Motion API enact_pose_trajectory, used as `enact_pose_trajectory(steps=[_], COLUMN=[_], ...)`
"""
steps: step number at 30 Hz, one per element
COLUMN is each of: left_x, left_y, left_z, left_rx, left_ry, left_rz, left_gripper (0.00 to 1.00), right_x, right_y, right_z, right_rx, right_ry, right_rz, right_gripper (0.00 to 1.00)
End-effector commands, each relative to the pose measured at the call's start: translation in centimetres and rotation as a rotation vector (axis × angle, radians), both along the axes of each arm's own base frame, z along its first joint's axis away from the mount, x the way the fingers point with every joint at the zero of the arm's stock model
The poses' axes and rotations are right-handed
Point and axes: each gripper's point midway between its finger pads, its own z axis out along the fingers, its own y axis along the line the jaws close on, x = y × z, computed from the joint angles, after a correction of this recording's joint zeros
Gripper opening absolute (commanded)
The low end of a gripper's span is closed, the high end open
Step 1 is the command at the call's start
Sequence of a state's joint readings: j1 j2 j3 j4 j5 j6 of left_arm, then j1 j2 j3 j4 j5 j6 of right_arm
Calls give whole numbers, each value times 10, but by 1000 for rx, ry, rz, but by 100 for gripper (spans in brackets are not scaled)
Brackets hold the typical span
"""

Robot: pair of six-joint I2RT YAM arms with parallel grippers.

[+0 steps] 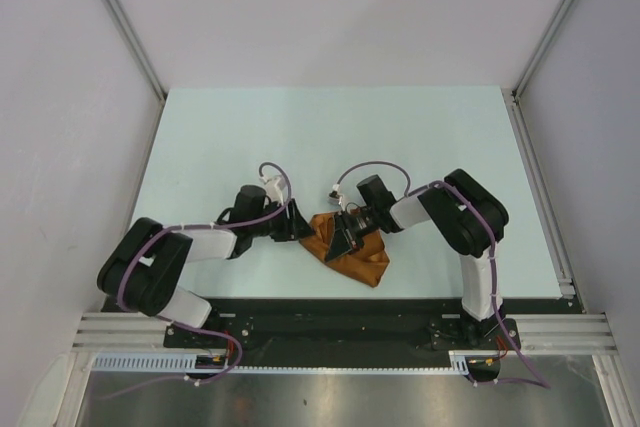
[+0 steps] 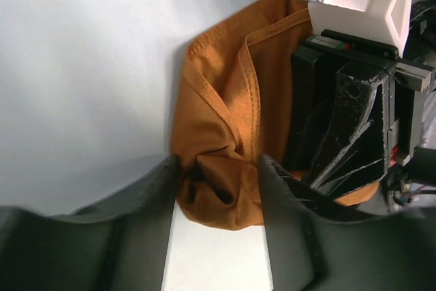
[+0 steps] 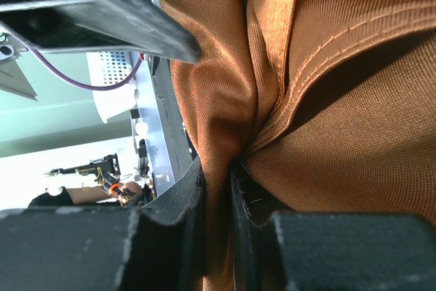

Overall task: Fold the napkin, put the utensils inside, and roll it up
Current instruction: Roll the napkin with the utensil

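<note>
The rust-orange napkin (image 1: 366,261) lies bunched near the table's front edge, between my two grippers. My left gripper (image 1: 299,226) comes at it from the left. In the left wrist view its fingertips (image 2: 218,165) press both sides of the napkin's (image 2: 218,93) rolled, creased end. My right gripper (image 1: 346,231) reaches in from the right. In the right wrist view its jaws (image 3: 216,168) are pinched tight on an upright fold of the napkin (image 3: 340,100). The right gripper's black body (image 2: 354,114) stands right beside the left fingers. The utensils are hidden.
The pale table (image 1: 330,137) stretches away behind the napkin. A black base strip (image 1: 330,312) and metal rails run along the near edge. White walls with corner posts (image 1: 120,17) enclose the sides and back. The two grippers stand nearly touching.
</note>
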State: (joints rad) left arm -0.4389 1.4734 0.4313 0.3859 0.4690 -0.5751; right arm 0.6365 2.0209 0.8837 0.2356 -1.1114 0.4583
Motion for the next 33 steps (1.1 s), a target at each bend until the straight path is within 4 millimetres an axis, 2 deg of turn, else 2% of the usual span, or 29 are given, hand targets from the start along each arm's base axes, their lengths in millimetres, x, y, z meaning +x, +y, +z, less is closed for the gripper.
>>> enact_pose_trajectory(steps=[1,2,3,5,6,9,12,13,15,16,17,19,20,23,25,29,33], left_x=[-4,-4,-5,-4,-4,-3,-2,-4,-2,-3,-1,-1,1,4,5,7,7], left_y=[-11,-12,-12,-12,-12,-9,-9,-8,-9,-8,-8,-7,-7,-5,-5,-7,-7], left_z=[2,2,1,2,1,0,-3,-6,-7,-9,-10,-13,-12,-15,-17,-15,-15], left_rx=[-46,-49,-48,-44,-40,-22,1,9,15,25,32,45,48,66,66,54,62], left_ry=[-6,-5,-1,1,3,7,37,53,64,83,88,108,108,122,132,138,137], left_rz=[-40,-42,-42,-45,-45,-36,-35,-37,-36,-34,-30,-24,-21,-8,-8,-15,-17], left_gripper=[38,19,10,0,0,0,0,0,0,0,0,0,0,0,0,0,1], right_x=[1,4,6,14,18,33,48,57,62,67,62,55,52,40,38,26,21], right_y=[-3,-4,-5,-9,-11,-18,-23,-26,-27,-27,-26,-20,-17,-10,-9,5,8], right_z=[-2,-2,1,6,9,26,46,59,68,65,73,67,71,62,54,46,26], right_rx=[-3,-4,-6,-19,-22,-67,-133,-159,-194,-257,-278,-374,-378,-435,-471,-469,-518], right_ry=[21,17,10,9,-18,-87,-197,-272,-348,-433,-497,-634,-685,-810,-856,-908,-918], right_rz=[10,2,-2,-24,-25,-43,-81,-121,-157,-180,-176,-166,-169,-158,-159,-113,-61], right_gripper=[8,10,18,27,36,47,52,53,59,59,61,62,66,71,72,70,69])
